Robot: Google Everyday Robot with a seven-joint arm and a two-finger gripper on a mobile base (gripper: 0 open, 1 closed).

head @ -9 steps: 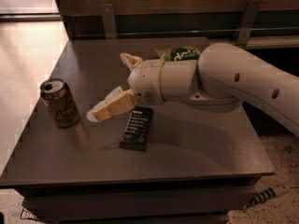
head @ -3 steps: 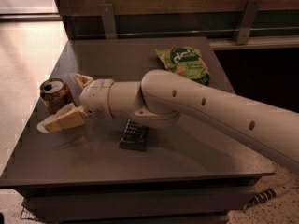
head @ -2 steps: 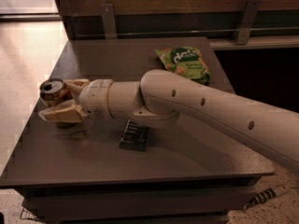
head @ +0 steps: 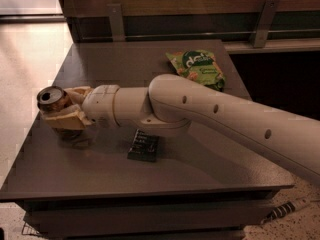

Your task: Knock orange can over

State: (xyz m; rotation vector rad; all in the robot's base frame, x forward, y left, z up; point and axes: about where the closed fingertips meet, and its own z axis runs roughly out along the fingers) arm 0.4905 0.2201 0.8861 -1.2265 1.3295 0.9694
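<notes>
1. Can – at the left side of the table, near its left edge. The silver top faces up and a little toward the camera. Its lower body is hidden, so I cannot tell whether the base sits flat or is already tipping.
2. Gripper is at the can. One tan finger lies across the front of the can and the other is just behind the rim. The jaws look closed onto the can, pinching it from front and back.
3. Arm reaches in low from the right, nearly level with the tabletop. It crosses above the bar, which lies just beside the wrist's shadow. The bag is well apart, at the back right.
4. Step in hand, as I judge it: tipping the can. It has been reached but is not yet lying on its side.
5. To do it well:
   - Roll the wrist or sweep the top sideways so the can pivots about its base, rather than lifting it.
   - Let the grip go as the can falls; a held can ends up tilted in the jaws, not knocked over.
   - Tip it inward or along the edge – a round can tipped leftward could roll off the table.
   - Keep the forearm above the bar.
</notes>
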